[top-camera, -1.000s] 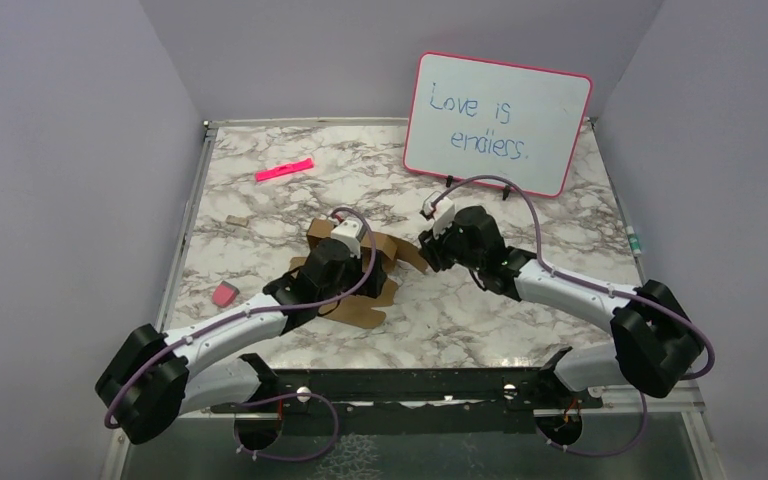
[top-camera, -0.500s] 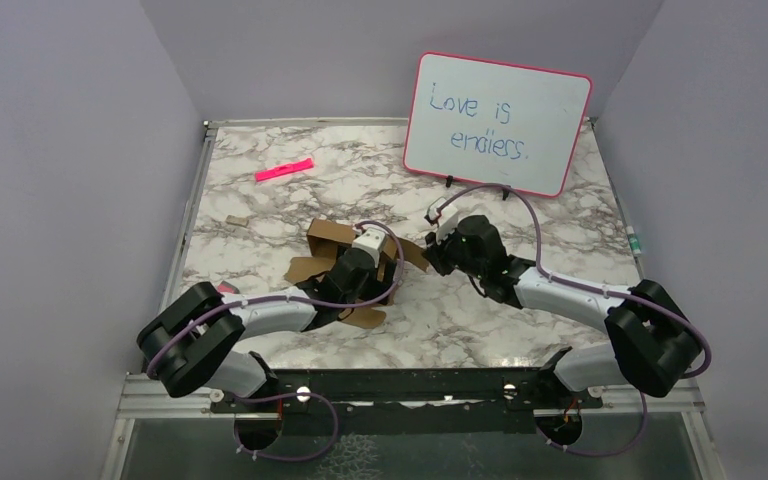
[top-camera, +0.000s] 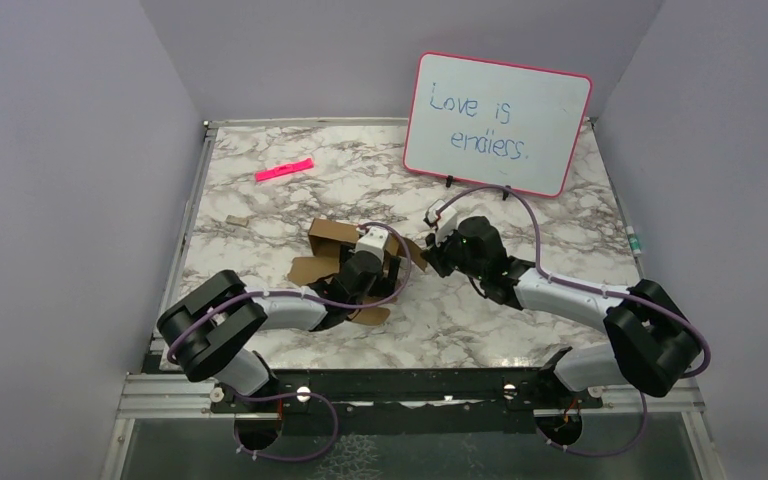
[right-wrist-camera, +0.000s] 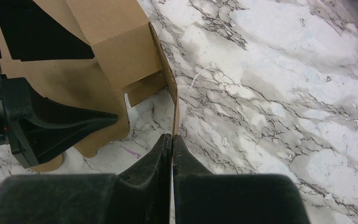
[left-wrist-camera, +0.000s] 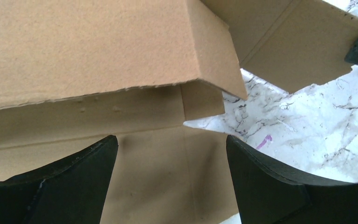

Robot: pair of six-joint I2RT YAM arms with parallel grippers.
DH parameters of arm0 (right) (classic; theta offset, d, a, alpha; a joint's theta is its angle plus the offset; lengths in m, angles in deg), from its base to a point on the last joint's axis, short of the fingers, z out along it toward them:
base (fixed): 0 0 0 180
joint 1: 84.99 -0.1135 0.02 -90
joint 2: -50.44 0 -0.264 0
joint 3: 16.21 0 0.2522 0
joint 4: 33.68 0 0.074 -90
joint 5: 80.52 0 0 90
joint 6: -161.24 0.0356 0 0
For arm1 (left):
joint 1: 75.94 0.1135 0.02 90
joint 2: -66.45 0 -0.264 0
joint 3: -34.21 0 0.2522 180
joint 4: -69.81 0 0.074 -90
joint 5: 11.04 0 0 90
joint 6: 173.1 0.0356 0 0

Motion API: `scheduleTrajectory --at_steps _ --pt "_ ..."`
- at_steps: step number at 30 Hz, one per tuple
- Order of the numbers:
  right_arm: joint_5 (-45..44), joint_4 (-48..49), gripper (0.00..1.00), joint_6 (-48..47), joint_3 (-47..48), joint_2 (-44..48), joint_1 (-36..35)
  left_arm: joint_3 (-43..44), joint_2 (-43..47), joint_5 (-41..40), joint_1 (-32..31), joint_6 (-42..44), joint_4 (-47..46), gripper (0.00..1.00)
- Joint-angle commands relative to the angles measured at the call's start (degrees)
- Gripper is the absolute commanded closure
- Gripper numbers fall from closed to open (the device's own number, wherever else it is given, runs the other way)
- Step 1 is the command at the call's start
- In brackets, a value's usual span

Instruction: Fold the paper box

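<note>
The paper box is brown creased cardboard, partly folded, lying mid-table with flaps spread. My left gripper is over its middle, jaws open wide above a flat panel, with a raised wall just ahead; it holds nothing. My right gripper is at the box's right side and is shut on the thin edge of a standing flap. The left gripper's fingers show in the right wrist view, over the box's floor.
A pink-rimmed whiteboard stands at the back right. A slim pink marker lies at the back left. A small cardboard scrap lies left of the box. The marble tabletop shows around the arms.
My left arm has lowered its gripper over the box. The right gripper has barely moved but has just shut on the flap.
</note>
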Motion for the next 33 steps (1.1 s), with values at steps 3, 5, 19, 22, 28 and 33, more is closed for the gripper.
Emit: scheduleTrajectory --at_steps 3,5,19,22,28,33 --pt "2.3 2.4 0.94 -0.5 -0.7 -1.2 0.1 0.0 -3.2 -6.3 -1.9 0.6 -10.1 0.13" --pt "2.5 2.2 0.94 -0.6 -0.7 -1.2 0.1 0.1 -4.0 -7.9 -2.1 0.7 -11.2 0.13" --pt "1.5 2.6 0.96 -0.3 -1.7 0.6 0.1 -1.4 -8.8 -14.5 -2.1 -4.9 -13.0 0.34" --pt "1.8 2.6 0.96 0.0 -2.0 1.2 0.1 -2.3 -8.5 -13.8 -1.7 -7.1 -13.4 0.42" --pt "6.4 2.2 0.94 0.9 -1.5 2.8 0.1 -2.8 -9.1 -11.5 -1.0 -9.4 -14.0 0.44" --pt "11.9 2.8 0.91 2.2 -1.4 3.6 0.1 -3.8 -9.5 -9.4 0.0 -11.2 -15.0 0.46"
